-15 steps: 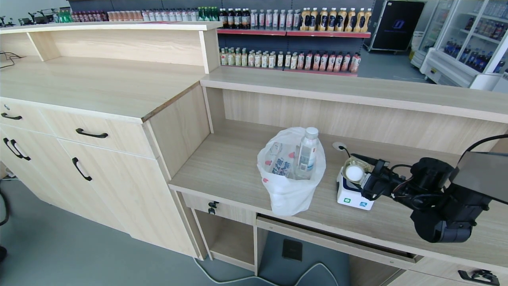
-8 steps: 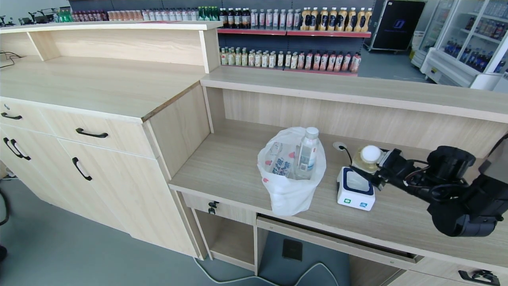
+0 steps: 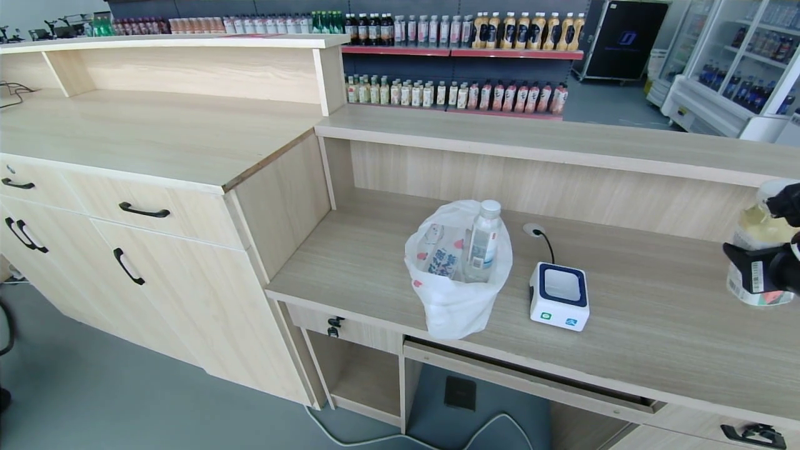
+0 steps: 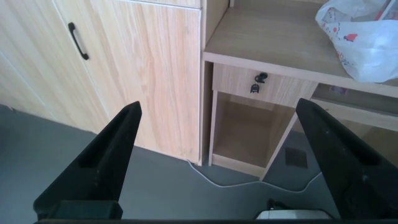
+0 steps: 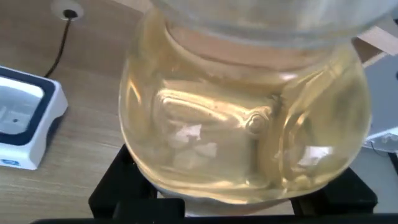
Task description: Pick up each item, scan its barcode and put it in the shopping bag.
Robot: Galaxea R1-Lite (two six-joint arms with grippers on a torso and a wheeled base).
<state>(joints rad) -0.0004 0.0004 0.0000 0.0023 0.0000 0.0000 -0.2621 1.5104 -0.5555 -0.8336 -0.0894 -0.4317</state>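
The right hand [image 3: 774, 265] is clamped on a bottle of yellowish liquid [image 3: 755, 232], well to the right of the scanner [image 3: 559, 297] on the surface [image 3: 656, 325]. The shopping bag [image 3: 456, 300] stands just left of the scanner. The left hand [image 4: 217, 162] has its fingers apart.

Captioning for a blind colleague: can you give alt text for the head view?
At the right edge, the right tool grips a bottle of pale yellow liquid. On the wooden counter stands a white shopping bag holding a clear bottle, a scanner beside it.
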